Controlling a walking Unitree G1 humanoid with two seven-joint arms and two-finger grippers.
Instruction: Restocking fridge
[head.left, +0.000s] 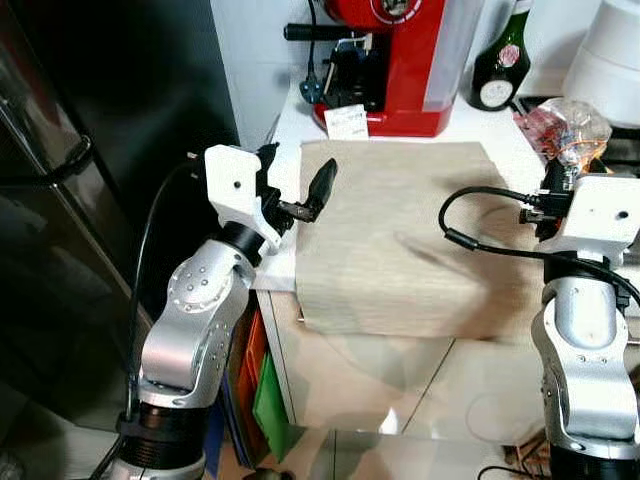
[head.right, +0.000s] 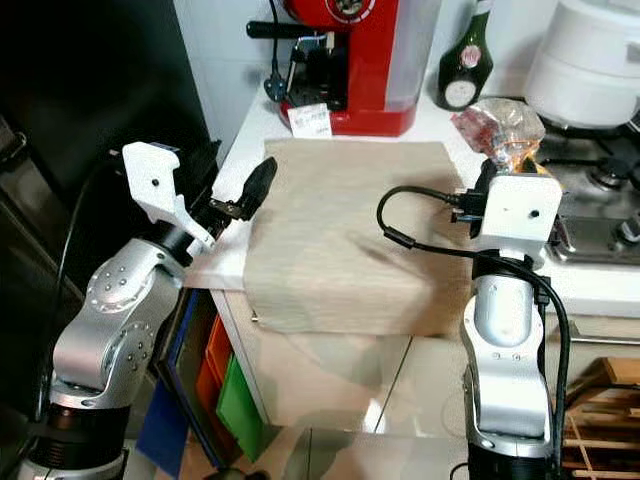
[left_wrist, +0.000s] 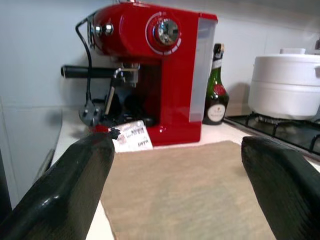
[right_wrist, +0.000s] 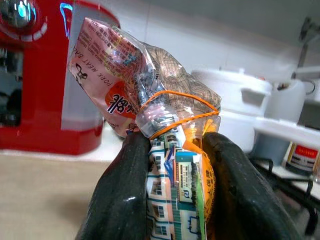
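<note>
My right fingers (right_wrist: 125, 200) are pinching the neck of a sealed food packet (right_wrist: 165, 125), just below its orange rubber band (right_wrist: 182, 112), over the counter's right edge. My left gripper (left_wrist: 180, 185) is hanging spread wide and empty above the beige cloth (head.left: 400, 250). Judgement: I'm keeping the squeeze steady and low on the neck so the crinkly plastic isn't slipping on the way to the dark fridge (head.left: 90, 200) on my left. Packet print is reading "PORK MEAT BA…". Farther back: red espresso machine (left_wrist: 155, 70) with a white tag, unreadable, then a green bottle (left_wrist: 216, 90).
</note>
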